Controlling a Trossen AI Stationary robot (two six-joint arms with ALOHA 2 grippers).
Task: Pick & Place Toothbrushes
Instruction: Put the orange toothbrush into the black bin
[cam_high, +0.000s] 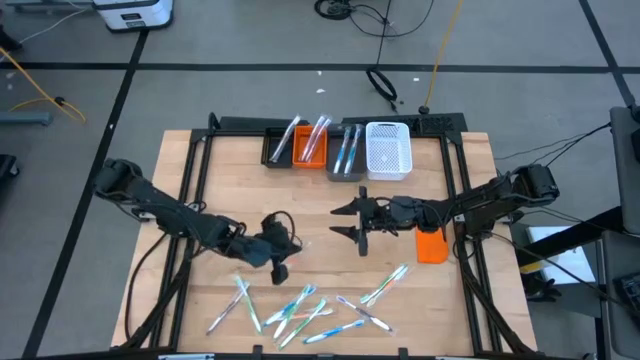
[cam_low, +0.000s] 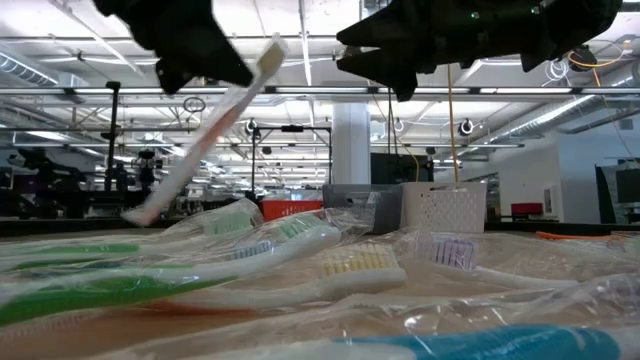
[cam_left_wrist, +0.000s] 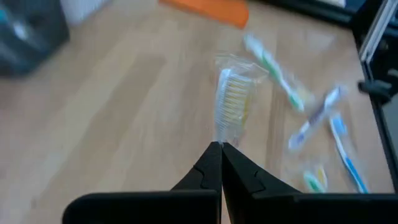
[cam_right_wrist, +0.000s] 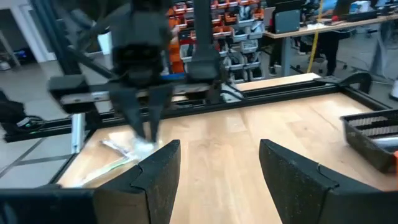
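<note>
Wooden desk (cam_high: 250, 190): left hand (cam_high: 279, 268) clamped on wrapped toothbrush (cam_left_wrist: 231, 106), lifted; right hand (cam_high: 357, 222) agape, empty, mid-desk.

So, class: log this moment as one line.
left gripper: shut on toothbrush, lifted | right gripper: open, empty, mid-table | loose toothbrushes: near edge

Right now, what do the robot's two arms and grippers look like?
Both arms are dark, jointed links with black cables along them. The left gripper has two black fingers tapering to points; the right gripper has two broad, matte black, slightly textured fingers.
</note>
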